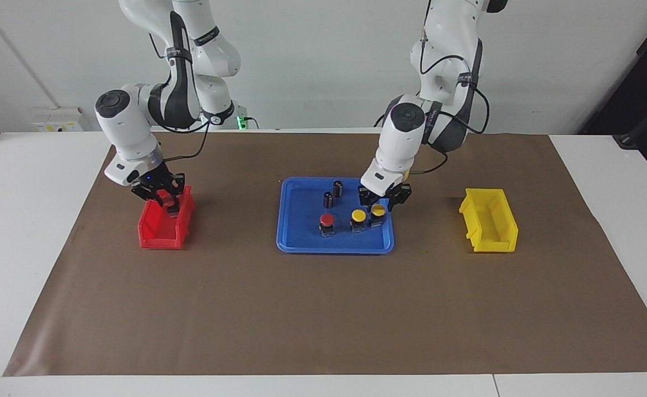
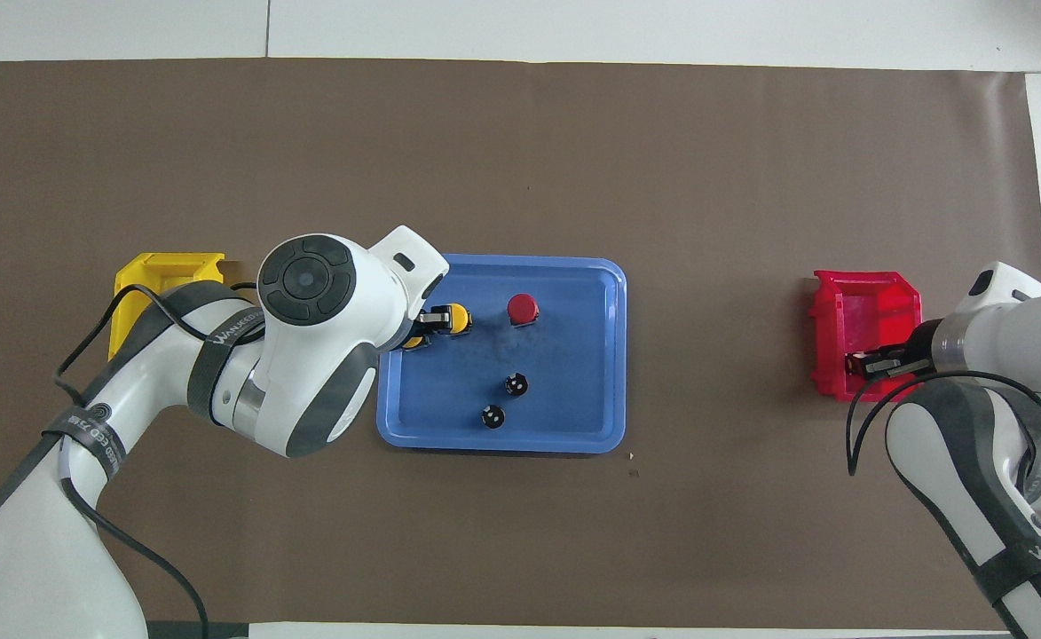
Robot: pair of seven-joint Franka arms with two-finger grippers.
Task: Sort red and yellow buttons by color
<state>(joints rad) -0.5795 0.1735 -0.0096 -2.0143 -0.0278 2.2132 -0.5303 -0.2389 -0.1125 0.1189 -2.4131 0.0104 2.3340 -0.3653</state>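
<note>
Brown paper [image 1: 323,309] covers the bench [image 1: 25,248] nearest the facing camera, and on it I see the blue tray [image 1: 301,242] mid-bench. On the tray, one red button [image 1: 326,221] and two yellow buttons stand in a row along the edge farther from the robots; the yellow one [image 1: 358,218] beside the red stands free. My left end effector [image 1: 385,203] is down over the other yellow button [image 1: 378,212], at the tray's end toward the left arm, fingers either side of its cap (whether they are pinching it or just around it, I cannot tell). Two dark cylinders [image 1: 332,194] stand on the tray nearer the robots, apart from the buttons.

My right end effector [image 1: 164,197] hangs low inside the red bin [image 1: 152,234], at the right arm's end of the bench. Something dark sits at its fingertips in the facing view, but I cannot tell whether it is clenched on anything or released.

From overhead, the left arm's wrist covers most of the outer yellow button and part of the yellow bin [image 2: 143,271]; the facing view shows that bin [image 1: 488,220] whole, at the left arm's end. Overhead gives me the red bin's inside [image 2: 866,315] more plainly, with the right fingers at the wall nearer the robots.
</note>
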